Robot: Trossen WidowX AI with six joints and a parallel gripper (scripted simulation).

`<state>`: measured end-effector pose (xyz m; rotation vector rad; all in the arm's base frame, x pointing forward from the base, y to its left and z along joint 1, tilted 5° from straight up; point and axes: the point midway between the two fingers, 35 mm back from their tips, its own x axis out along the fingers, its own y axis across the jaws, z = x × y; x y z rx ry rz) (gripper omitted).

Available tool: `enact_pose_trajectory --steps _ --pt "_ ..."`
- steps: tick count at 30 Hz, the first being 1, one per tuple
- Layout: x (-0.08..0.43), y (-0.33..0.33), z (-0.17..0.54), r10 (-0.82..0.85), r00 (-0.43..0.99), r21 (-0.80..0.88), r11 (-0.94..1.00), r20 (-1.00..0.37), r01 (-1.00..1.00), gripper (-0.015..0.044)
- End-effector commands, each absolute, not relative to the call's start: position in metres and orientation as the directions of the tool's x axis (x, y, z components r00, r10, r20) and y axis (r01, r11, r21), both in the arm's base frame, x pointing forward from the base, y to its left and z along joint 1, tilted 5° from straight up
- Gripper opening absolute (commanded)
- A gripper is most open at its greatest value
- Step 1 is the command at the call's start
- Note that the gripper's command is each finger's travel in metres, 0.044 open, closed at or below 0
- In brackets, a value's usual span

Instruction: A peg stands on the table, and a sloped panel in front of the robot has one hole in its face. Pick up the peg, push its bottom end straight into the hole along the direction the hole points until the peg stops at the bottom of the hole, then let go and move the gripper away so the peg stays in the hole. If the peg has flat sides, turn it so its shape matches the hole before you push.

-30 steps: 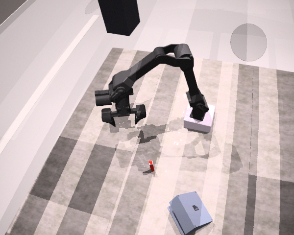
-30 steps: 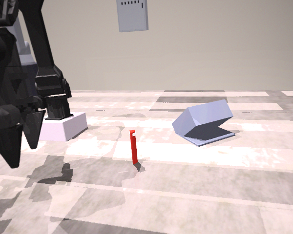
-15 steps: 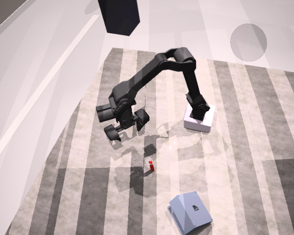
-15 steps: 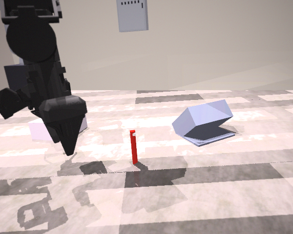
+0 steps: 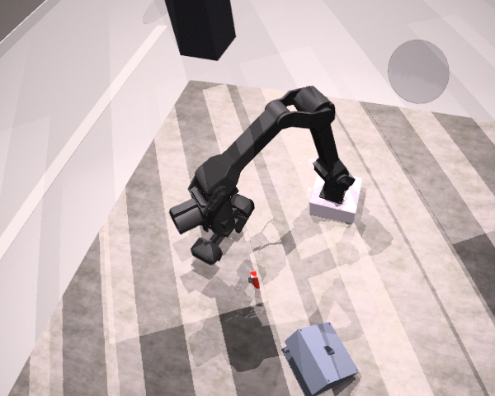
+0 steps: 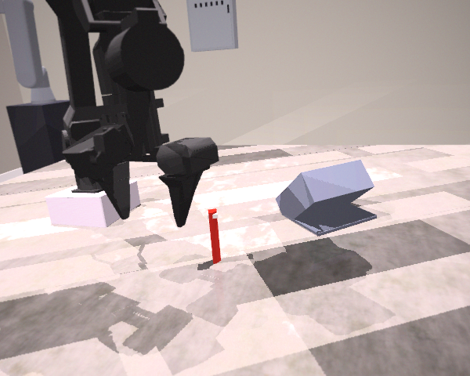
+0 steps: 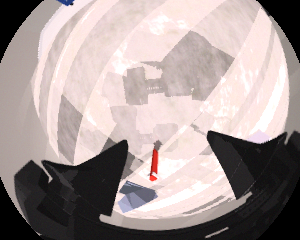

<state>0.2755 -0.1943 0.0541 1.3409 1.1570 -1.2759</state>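
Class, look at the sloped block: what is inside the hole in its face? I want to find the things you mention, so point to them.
The hole (image 5: 329, 350) in the blue-grey block (image 5: 311, 344) shows only darkness; its bottom cannot be seen. The red peg (image 5: 255, 279) (image 6: 215, 238) (image 7: 154, 164) stands outside.

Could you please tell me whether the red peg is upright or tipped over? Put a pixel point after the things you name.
Upright: the peg (image 5: 256, 281) (image 6: 215, 238) (image 7: 154, 164) stands on its end in the exterior view.

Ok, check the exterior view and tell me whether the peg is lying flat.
No, the peg stands upright on the table, its bottom end down in the exterior view.
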Motion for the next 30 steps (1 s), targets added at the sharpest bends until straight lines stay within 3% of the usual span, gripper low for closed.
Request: enact_pose_trajectory --steps 1,20,30 --pt "0.285 -0.184 0.057 0.038 0.018 0.017 -0.035 -0.999 0.999 0.0440" --pt "0.315 -0.114 0.062 0.055 -0.025 0.003 0.457 -0.998 0.890 0.0440" --pt "0.318 -0.108 0.059 0.055 -0.028 0.003 0.487 -0.998 0.874 0.0440"
